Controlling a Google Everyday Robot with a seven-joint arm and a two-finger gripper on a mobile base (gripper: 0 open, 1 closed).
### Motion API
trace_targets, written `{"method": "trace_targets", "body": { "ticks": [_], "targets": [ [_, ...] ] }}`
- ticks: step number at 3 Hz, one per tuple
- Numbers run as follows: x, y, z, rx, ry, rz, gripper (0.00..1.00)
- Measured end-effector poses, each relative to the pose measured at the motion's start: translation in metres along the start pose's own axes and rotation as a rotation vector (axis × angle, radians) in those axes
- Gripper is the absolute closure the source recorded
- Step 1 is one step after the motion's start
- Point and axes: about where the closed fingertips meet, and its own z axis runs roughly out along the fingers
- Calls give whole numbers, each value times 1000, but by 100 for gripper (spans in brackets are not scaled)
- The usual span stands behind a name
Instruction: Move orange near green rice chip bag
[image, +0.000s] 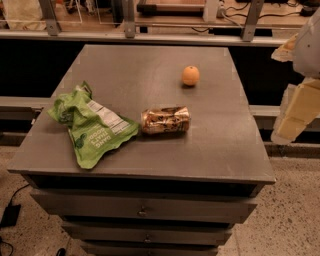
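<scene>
The orange (190, 75) is small and round and sits on the grey tabletop (150, 65) at the back right. The green rice chip bag (91, 125) lies crumpled at the front left, label side up. My gripper (289, 127) hangs off the right side of the table, beyond its edge, well to the right of the orange and a little nearer the camera. It holds nothing that I can see. A gold-brown can lies between the bag and the orange.
The can (165, 120) lies on its side just right of the bag's edge. The table is a drawer cabinet (142, 210) with its front edge close to the camera. A metal rail (150, 36) runs behind the table.
</scene>
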Motion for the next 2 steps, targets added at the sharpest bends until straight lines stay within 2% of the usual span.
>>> {"method": "trace_targets", "body": {
  "ticks": [1,2],
  "targets": [
    [0,0,0,0,0,0,0],
    [-4,-21,-1,30,-25,-4,0]
  ]
}}
